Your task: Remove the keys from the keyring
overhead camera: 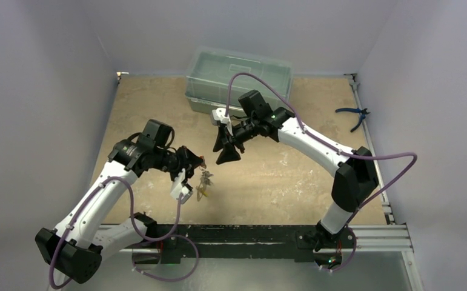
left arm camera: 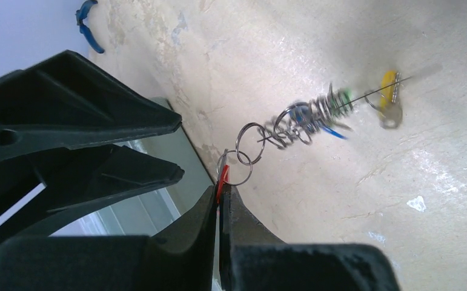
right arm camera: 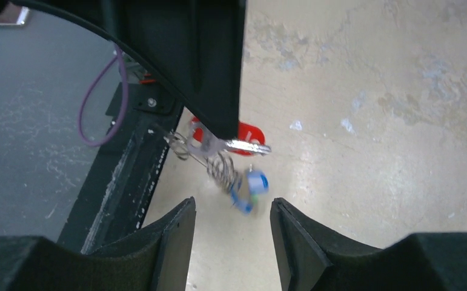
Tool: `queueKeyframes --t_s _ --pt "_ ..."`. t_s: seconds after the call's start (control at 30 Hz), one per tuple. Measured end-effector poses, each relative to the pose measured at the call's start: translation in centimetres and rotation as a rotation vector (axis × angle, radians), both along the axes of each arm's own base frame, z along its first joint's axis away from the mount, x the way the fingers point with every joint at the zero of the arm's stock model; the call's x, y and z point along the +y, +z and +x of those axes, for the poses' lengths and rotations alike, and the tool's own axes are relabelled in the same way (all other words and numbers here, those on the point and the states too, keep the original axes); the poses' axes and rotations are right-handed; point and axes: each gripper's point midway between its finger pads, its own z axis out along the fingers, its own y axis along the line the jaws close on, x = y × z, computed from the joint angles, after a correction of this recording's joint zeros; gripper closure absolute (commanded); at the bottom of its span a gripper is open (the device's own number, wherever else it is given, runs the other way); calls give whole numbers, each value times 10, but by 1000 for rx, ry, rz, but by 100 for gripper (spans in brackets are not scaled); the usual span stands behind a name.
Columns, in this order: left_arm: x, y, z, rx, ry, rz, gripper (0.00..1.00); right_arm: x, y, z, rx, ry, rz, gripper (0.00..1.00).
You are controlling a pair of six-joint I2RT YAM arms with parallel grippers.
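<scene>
the keys (left arm camera: 315,115) hang as a loose bunch from the keyring (left arm camera: 243,156), a short chain of thin wire rings and a coiled bit of wire. green and blue heads sit mid-bunch, a yellow key (left arm camera: 389,91) at the far end and a red key (right arm camera: 249,130) at the held end. the bunch is off the worktop (overhead camera: 279,176), in the air between the two arms and closest to the left one. much of it is smeared in both wrist views, so the keys cannot be counted and no strap can be picked out. from above it is only a small pale tangle. the red key is mostly covered by the left fingers, showing as a sliver in the left wrist view. the left pincer (left arm camera: 220,191) is closed tight on that red key, and everything else dangles from it. the left arm reaches forward and bends in toward the middle. the right arm comes in from the right with its elbow out, its wrist angled down toward the bunch. the right pincer (right arm camera: 232,209) stands about half open with nothing in it, near the keys but apart from them.
</scene>
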Motion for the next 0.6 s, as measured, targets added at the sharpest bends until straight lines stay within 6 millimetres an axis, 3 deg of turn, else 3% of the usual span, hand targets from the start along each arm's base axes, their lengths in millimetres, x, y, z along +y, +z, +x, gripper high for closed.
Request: queueKeyframes --t_s 0.17,0.43,0.6 --pt "-2 2 4 54 64 -23 100 9 10 -11 15 -2 31 49" --pt "-1 2 8 169 194 -56 100 8 -16 -20 127 -65 -6 48" --pt "1 -1 8 253 280 -67 100 9 -17 -17 147 -98 -13 48"
